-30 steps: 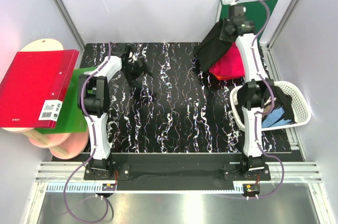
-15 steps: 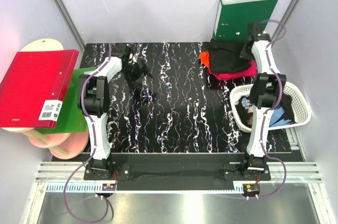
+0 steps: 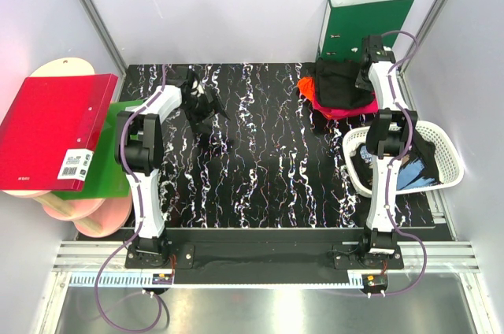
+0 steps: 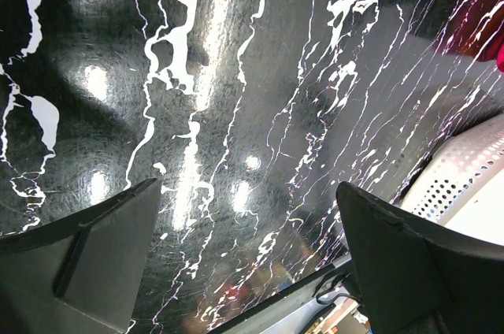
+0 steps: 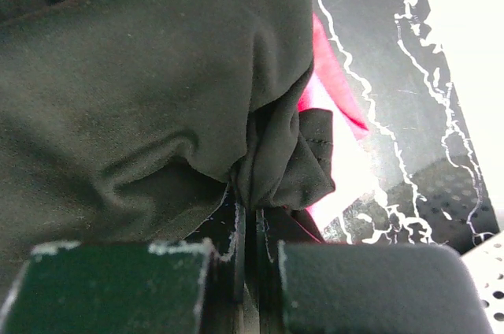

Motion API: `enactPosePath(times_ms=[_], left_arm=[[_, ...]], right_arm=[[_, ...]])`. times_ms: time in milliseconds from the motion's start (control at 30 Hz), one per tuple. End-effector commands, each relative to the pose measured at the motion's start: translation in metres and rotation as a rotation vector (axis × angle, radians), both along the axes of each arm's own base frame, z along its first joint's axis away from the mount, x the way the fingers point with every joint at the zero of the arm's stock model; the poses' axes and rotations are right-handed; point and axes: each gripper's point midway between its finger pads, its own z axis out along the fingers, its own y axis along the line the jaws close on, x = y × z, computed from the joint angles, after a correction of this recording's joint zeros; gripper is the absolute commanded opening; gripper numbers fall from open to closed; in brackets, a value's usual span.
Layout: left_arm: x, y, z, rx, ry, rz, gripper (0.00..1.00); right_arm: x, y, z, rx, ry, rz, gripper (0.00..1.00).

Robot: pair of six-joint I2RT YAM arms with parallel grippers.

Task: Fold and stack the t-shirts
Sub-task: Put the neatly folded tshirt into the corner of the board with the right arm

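T-shirts [image 3: 339, 86] piling up at the far right, basket [image 3: 356, 170] not yet emptied

Your right end effector [image 5: 250, 220] is clamped shut on a bunched fold of the black t-shirt [image 5: 134, 105]. It sits at the far right corner of the bench [image 3: 260, 161], just in front of the green binder [image 3: 366, 19]. That black t-shirt lies on top of the pink t-shirt [image 3: 343, 112], which peeks out along the near edge, so you have at least two layers in the pile. In the wrist view the black cloth looks rumpled where you're pinching it, not a crisp flat fold. I'd judge the top layer needs releasing, and perhaps a tidy, before it counts as done. An orange-red edge shows at the pile's left side; I can't tell whether that's another garment or part of the pink one.

Your left end effector [image 4: 246, 192] hangs wide open over bare bench towards the far left, holding nothing.

What's left: the basket holds dark cloth [image 3: 425, 153] with a blue patch, partly hidden behind your right arm. By my reckoning at least one more t-shirt waits to be pulled out, folded and added. Call it partway, not near the finish.
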Motion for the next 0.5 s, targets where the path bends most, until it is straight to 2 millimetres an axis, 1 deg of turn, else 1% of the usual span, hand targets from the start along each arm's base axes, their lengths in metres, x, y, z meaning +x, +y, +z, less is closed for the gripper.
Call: enactPosePath(times_ms=[0, 167, 233, 267, 300, 333, 367, 400, 433, 467], left_arm=[[0.005, -0.004, 0.026, -0.033, -0.070, -0.020, 0.99], [0.004, -0.007, 0.026, -0.038, -0.070, -0.030, 0.99], [0.003, -0.007, 0.025, -0.038, -0.069, -0.033, 0.99], [0.002, -0.007, 0.024, -0.038, -0.067, -0.037, 0.99], [0.001, -0.007, 0.024, -0.037, -0.065, -0.038, 0.99], [0.001, -0.008, 0.024, -0.043, -0.064, -0.040, 0.99], [-0.001, -0.008, 0.023, -0.044, -0.059, -0.045, 0.99], [-0.002, -0.008, 0.024, -0.045, -0.062, -0.048, 0.99], [-0.002, -0.008, 0.024, -0.045, -0.061, -0.050, 0.99], [-0.005, -0.008, 0.025, -0.045, -0.061, -0.055, 0.99]], right_arm=[[0.011, -0.020, 0.034, -0.088, -0.098, -0.078, 0.00], [0.008, -0.031, 0.032, -0.128, -0.098, -0.138, 0.00], [0.008, -0.033, 0.028, -0.138, -0.097, -0.148, 0.00], [0.008, -0.035, 0.021, -0.143, -0.086, -0.153, 0.00], [0.008, -0.036, 0.018, -0.148, -0.082, -0.156, 0.01], [0.008, -0.037, 0.013, -0.154, -0.070, -0.155, 0.17], [0.007, -0.037, 0.013, -0.156, -0.066, -0.155, 0.33], [0.006, -0.037, 0.013, -0.154, -0.062, -0.151, 0.51], [0.005, -0.037, 0.023, -0.156, -0.076, -0.152, 0.87], [0.001, -0.038, 0.030, -0.165, -0.081, -0.164, 0.99]])
